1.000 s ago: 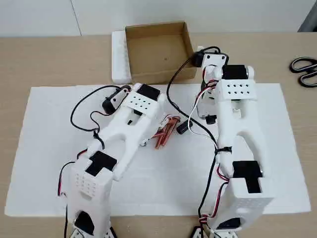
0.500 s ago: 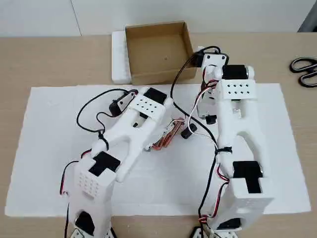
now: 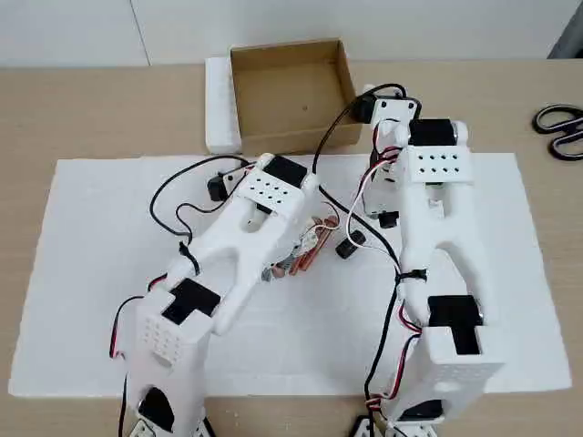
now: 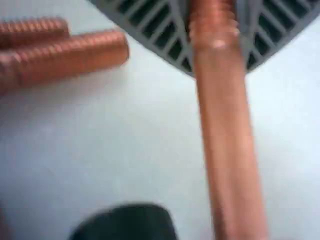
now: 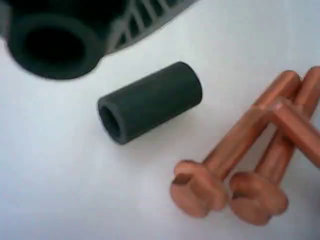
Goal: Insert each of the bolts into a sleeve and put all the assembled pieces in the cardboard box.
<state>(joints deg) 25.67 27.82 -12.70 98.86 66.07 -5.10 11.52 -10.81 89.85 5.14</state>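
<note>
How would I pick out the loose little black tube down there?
Find the white foam sheet in front of the brown cardboard box, then the copper bolts lying near its middle. Beside them lies a short black hollow sleeve on its side. Unlike the other black sleeve, held in the right gripper, it rests free on the sheet.

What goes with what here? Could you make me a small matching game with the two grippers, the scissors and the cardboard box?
Things:
1. left gripper
2. right gripper
3. scissors
4. cardboard box

States:
A. lies on bare wood, off the white sheet
B. grips a copper bolt
C. open-topped, at the white sheet's far edge
D. grips a black sleeve

Pairs: 1-B, 2-D, 3-A, 4-C
</note>
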